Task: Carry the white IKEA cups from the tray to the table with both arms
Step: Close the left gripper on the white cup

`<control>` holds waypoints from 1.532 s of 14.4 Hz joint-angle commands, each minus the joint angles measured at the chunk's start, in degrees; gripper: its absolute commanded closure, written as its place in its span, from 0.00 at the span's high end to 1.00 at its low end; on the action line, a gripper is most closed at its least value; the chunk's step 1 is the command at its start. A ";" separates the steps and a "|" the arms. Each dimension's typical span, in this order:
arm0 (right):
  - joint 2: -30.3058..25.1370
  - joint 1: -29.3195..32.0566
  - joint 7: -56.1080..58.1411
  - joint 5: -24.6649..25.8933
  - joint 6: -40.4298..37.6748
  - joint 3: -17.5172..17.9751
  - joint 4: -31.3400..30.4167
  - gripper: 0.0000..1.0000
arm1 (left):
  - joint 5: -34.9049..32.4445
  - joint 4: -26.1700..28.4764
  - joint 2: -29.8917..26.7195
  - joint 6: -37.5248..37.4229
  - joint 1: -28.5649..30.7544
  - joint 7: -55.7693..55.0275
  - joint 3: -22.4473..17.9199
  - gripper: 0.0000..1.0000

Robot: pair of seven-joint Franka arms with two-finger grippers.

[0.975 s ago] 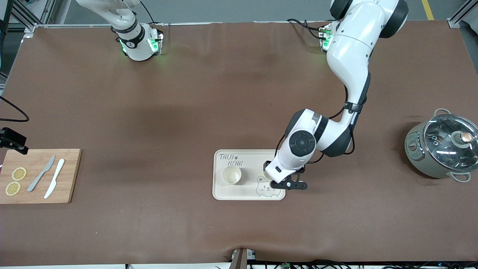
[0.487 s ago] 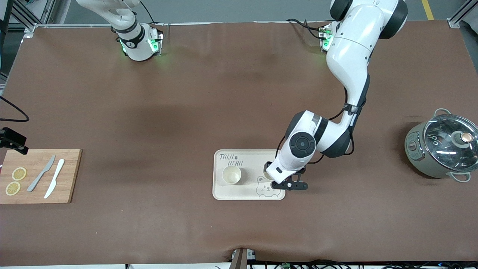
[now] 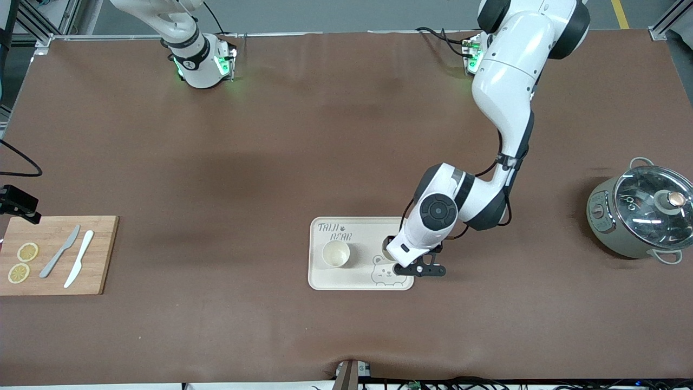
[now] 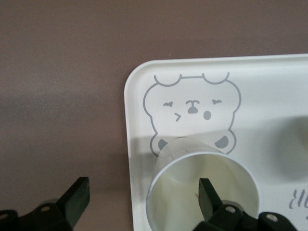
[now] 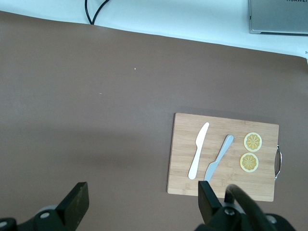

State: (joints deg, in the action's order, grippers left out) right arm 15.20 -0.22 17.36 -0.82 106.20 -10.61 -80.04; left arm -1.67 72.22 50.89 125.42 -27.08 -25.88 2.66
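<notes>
The coming grasp turns on how the open left gripper (image 4: 144, 199) straddles the wall of the cup by the bear face (image 4: 202, 192). In the left wrist view one finger (image 4: 208, 195) is seen inside the cup's mouth, while the other stands outside it, over the tray's rim and the brown table (image 3: 216, 162). The jaws are spread wide and nothing is clamped yet; the cup wall lies between them, nearer the inner finger. The cup stands upright, mouth up, on the tray (image 3: 325, 281), at the tray's end toward the left arm's side of the table, just above the printed bear face (image 3: 385, 273).

The second white cup (image 3: 335, 253) stands upright on the same tray, toward the right arm's end, beside the grey lettering. It is judged to be the right arm's share, yet the right gripper (image 5: 142, 204), jaws wide and empty, waits high over the table with the wooden cutting board (image 5: 224, 156) below it. The left arm is much the nearer to both cups.
</notes>
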 commanded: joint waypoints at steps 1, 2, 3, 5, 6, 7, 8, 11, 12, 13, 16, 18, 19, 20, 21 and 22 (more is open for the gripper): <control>0.27 0.31 0.13 0.29 0.14 0.15 0.68 1.00 | 0.26 0.12 0.44 2.10 -0.34 0.57 -0.37 1.00; 0.27 0.31 0.13 0.29 0.14 0.15 0.68 1.00 | 0.26 0.12 0.44 2.37 -0.35 0.57 -0.37 1.00; 0.27 0.31 0.13 0.29 0.14 0.15 0.68 1.00 | 0.26 0.12 0.44 2.55 -0.35 0.57 -0.37 1.00; 0.27 0.31 0.13 0.29 0.14 0.15 0.68 1.00 | 0.17 0.12 0.44 2.55 -0.35 0.49 -0.37 1.00; 0.27 0.31 0.13 0.29 0.14 0.15 0.68 1.00 | 0.35 0.12 0.44 2.55 -0.35 -0.30 -0.37 1.00; 0.27 0.31 0.13 0.29 0.14 0.15 0.68 1.00 | 0.61 0.12 0.44 2.55 -0.35 -0.57 -0.37 0.79; 0.27 0.31 0.13 0.29 0.32 0.15 0.68 1.00 | 0.79 0.12 0.44 2.55 -0.08 -0.57 -0.37 0.43; 0.27 0.31 0.13 0.29 0.32 0.15 0.68 1.00 | 0.44 0.47 0.70 2.55 -0.34 -0.30 -0.37 0.00; 0.27 0.31 0.13 0.29 0.32 0.15 0.68 1.00 | 0.44 0.47 0.79 2.55 -0.61 -0.39 -0.37 0.00; 0.27 0.31 0.13 0.29 0.32 0.15 0.68 1.00 | 0.35 0.47 0.88 2.55 -0.70 -0.57 -0.37 0.00; 0.27 0.31 0.13 0.29 0.32 0.15 0.68 1.00 | 0.79 0.47 0.70 2.55 -1.23 -0.57 -0.37 0.00; 0.27 0.31 0.13 0.29 0.32 0.15 0.68 1.00 | 0.96 0.21 -0.35 2.29 -0.88 -0.83 -0.37 0.00; 0.27 0.31 0.13 0.46 0.32 0.15 0.68 1.00 | 0.88 0.20 -1.31 1.94 -0.44 -1.18 -0.37 0.00; 0.27 0.31 0.13 0.46 0.32 0.15 0.68 1.00 | 0.79 0.29 -1.84 1.33 -0.35 -1.10 -0.81 0.00; 0.27 0.31 0.13 0.29 0.32 0.15 0.68 1.00 | 0.44 0.38 -3.67 -1.47 0.26 -0.58 -0.81 0.00; 0.27 0.31 0.13 0.20 0.32 0.15 0.68 1.00 | 0.00 0.38 -5.35 -5.58 1.84 0.47 -0.72 0.00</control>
State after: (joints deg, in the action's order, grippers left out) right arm 15.20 -0.23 17.36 -0.82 106.46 -10.62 -80.05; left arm -1.64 71.64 49.80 125.56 -27.01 -26.55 2.20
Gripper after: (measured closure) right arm 0.000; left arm 0.965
